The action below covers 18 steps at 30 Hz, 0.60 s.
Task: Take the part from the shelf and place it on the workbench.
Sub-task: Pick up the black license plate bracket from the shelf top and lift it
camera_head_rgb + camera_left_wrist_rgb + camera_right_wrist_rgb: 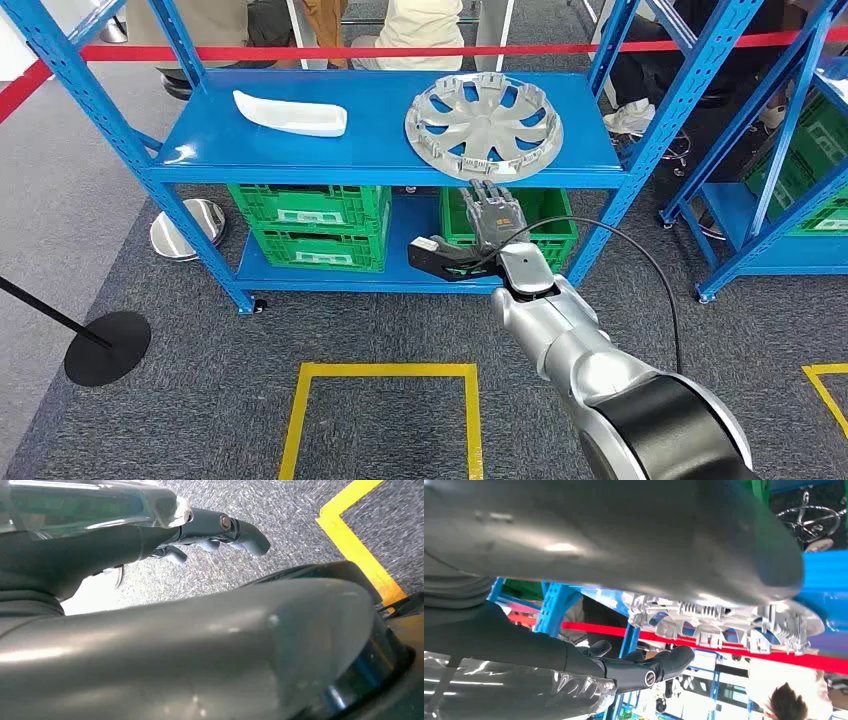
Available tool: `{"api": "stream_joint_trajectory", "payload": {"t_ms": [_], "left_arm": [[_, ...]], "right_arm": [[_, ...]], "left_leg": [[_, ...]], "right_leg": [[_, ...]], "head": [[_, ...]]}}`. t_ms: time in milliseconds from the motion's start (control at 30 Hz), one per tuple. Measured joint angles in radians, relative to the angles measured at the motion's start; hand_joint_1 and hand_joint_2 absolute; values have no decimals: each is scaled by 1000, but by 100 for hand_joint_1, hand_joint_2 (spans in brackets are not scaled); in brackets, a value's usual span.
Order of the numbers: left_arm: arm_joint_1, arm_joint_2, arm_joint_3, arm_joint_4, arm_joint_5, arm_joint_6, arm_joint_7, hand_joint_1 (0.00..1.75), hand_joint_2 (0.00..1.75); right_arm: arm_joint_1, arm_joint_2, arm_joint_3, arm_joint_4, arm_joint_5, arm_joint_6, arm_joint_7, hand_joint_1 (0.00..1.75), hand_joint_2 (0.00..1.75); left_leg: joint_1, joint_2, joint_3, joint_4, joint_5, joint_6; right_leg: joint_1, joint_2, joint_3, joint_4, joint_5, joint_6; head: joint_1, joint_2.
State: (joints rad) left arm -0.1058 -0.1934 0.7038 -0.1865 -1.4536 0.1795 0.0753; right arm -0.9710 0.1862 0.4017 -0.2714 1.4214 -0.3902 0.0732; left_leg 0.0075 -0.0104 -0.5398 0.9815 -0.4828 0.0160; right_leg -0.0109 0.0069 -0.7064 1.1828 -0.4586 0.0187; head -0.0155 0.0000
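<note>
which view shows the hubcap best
The head view: the whole hubcap lies face-down on the shelf, just beyond the right hand. The right wrist view catches its ribbed rim edge-on; the left wrist view faces the floor.

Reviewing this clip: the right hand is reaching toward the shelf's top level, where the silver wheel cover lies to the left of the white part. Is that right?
Not quite. In the head view the silver wheel cover lies to the right of the white part, not the left. The rest holds: both sit on the shelf's top level, and the right hand is reaching toward it, just short of its front edge.
</note>
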Motion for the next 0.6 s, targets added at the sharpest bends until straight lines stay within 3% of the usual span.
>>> {"api": "stream_joint_trajectory", "payload": {"t_ms": [33,133,267,333,400,433,467,500,567,600], "left_arm": [[0,0,0,0,0,0,0,0,0],[-2,0,0,0,0,0,0,0,0],[-1,-1,0,0,1,1,1,0,0],[-1,-1,0,0,2,0,1,0,0],[-2,-2,0,0,5,-1,-1,0,0],[-3,-2,0,0,5,-2,-1,0,0],[-4,-3,0,0,6,-2,-2,0,0],[-5,-4,0,0,6,-2,-2,0,0],[-5,-4,0,0,5,-2,-1,0,0],[-4,-3,0,0,4,-3,-1,0,0]], "right_arm": [[-1,0,0,0,0,0,0,0,0],[-3,0,0,0,1,0,0,0,0],[-3,-1,0,0,1,0,0,0,0],[-6,0,0,0,2,0,0,0,0],[-5,2,0,1,2,0,0,0,0],[-2,2,0,2,2,0,0,0,0],[0,2,0,2,2,0,0,0,0],[1,3,0,2,2,0,0,0,0],[0,4,0,2,3,0,0,0,0],[-2,4,0,2,3,0,0,0,0]], "left_leg": [[0,0,5,1,-5,-3],[-5,0,13,5,-21,-16],[-4,2,7,19,-40,-33],[-2,4,-42,106,-76,-42],[-1,5,-127,243,-114,-46],[-1,5,-159,287,-116,-47],[-1,5,-175,295,-100,-46],[-1,5,-168,263,-66,-43],[-4,5,-118,131,19,-33],[-6,5,-90,70,42,-27]], "right_leg": [[-1,-2,20,-47,21,0],[3,-4,74,-150,45,-8],[1,1,82,-154,28,-34],[-2,1,89,-155,22,-44],[-2,1,95,-155,15,-49],[-2,1,99,-155,11,-50],[-2,1,104,-155,7,-50],[-1,2,111,-155,2,-49],[0,4,128,-156,-8,-45],[1,5,133,-156,-13,-41]], "head": [[0,0],[-1,0],[-4,0],[-8,0],[-10,0],[-10,0],[-10,0],[-10,0],[-10,0],[-10,0]]}}
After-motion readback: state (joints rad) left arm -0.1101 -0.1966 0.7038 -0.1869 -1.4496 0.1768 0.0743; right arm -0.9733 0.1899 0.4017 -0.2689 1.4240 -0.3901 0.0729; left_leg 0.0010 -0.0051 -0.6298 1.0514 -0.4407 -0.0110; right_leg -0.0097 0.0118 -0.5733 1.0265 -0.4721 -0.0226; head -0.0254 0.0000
